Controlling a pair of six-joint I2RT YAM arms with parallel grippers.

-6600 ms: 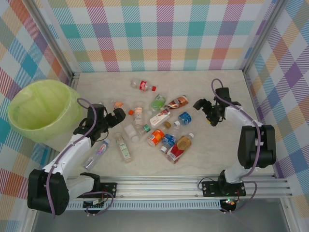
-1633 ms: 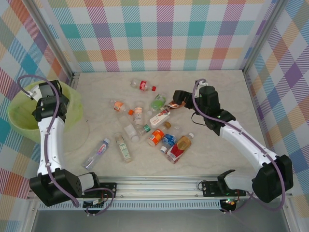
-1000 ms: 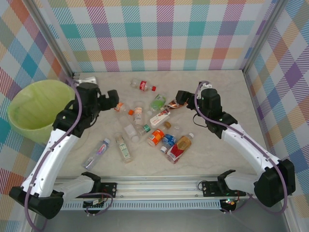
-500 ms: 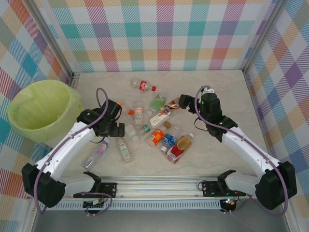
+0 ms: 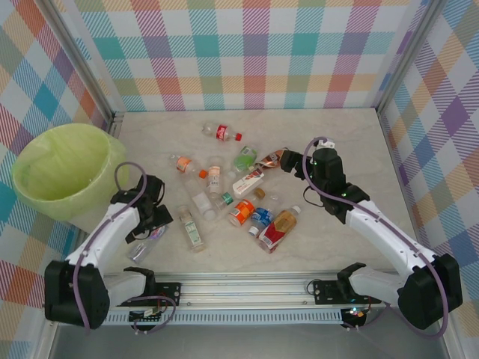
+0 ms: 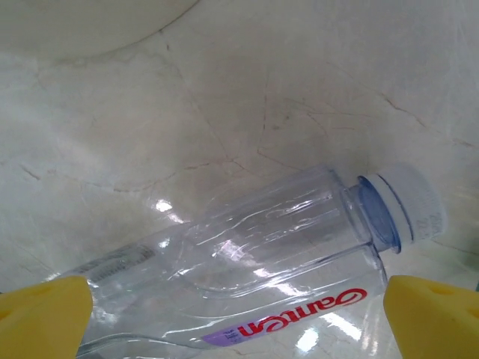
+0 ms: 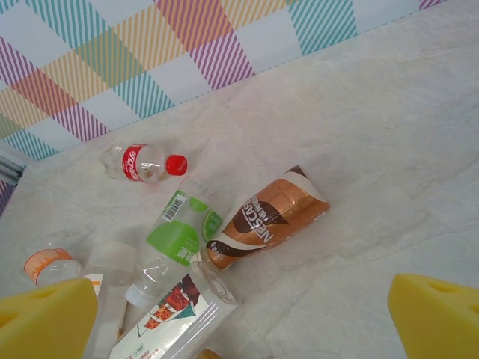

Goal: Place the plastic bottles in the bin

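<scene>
Top external view: a pale marbled bench (image 5: 352, 142), with the wide round bin (image 5: 63, 172) at far left and the plastic bottles (image 5: 243, 212) lying loose mid-bench. The left claw (image 6: 239, 321), wide open, straddles a clear bottle (image 6: 262, 239) labelled "Ganten", apparently ready to grip. The right claw (image 7: 239, 321), equally wide, hovers near a brown bottle (image 7: 266, 217) marked "Nescafé".

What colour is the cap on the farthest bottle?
The cap is red; right wrist view shows it best.
</scene>
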